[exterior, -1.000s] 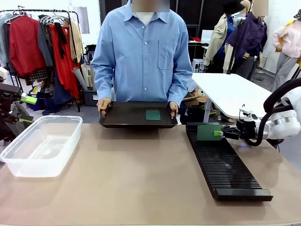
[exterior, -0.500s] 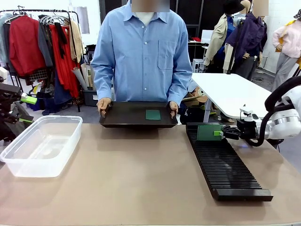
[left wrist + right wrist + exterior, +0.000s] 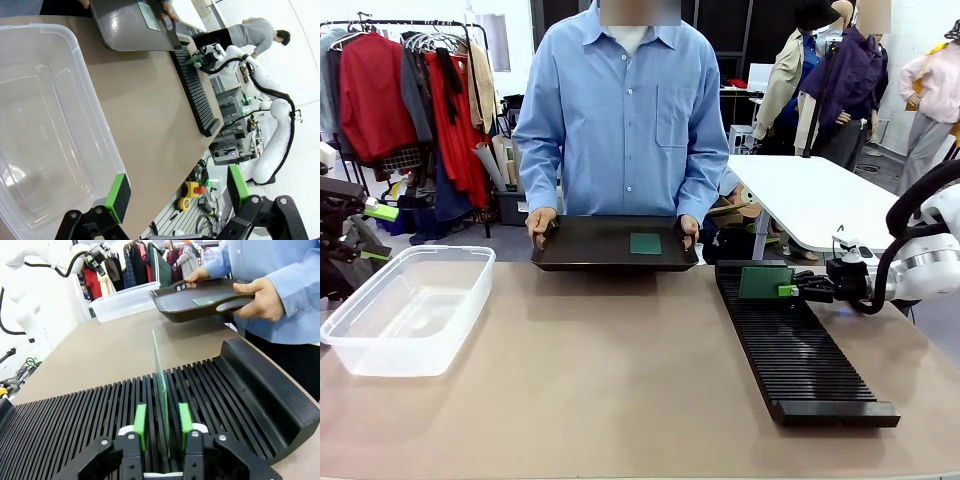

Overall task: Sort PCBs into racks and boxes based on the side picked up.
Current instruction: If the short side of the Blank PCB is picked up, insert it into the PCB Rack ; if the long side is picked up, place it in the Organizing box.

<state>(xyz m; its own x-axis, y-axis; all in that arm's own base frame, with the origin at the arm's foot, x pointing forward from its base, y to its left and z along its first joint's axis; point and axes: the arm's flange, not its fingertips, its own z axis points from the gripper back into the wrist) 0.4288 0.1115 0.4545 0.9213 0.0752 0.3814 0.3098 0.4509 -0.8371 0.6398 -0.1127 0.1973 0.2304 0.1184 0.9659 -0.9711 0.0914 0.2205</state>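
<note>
Any print on the PCB (image 3: 765, 282) is too small to read. From the front it is a plain dark-green rectangle, thin and flat, standing upright on one long edge. It stands in a slot near the far end of the rack (image 3: 800, 360), the end nearest the person. The rack is long and black, crossed by many narrow parallel slots, and lies on the right side of the table (image 3: 600, 360). In the right wrist view the PCB shows almost edge-on, a thin pale-green blade with a faintly speckled face rising from its slot. The right gripper (image 3: 162, 412) reaches in level from the right with one green pad (image 3: 140, 422) on each side of the PCB's near edge. A slim gap shows on both sides, so the jaws stand partly open and seem to grip nothing, though the view low down is poor. The left gripper (image 3: 177, 190) hangs by a corner of the box (image 3: 380, 350), its jaws spread wide with nothing between them. The box is a see-through tub with rounded corners and a rim, on the table's left side. At the far edge the person's hands (image 3: 541, 222) hold a black tray (image 3: 590, 245) by its two ends. A second PCB (image 3: 645, 243), smaller and squarer, lies flat on the tray toward its right end.
</note>
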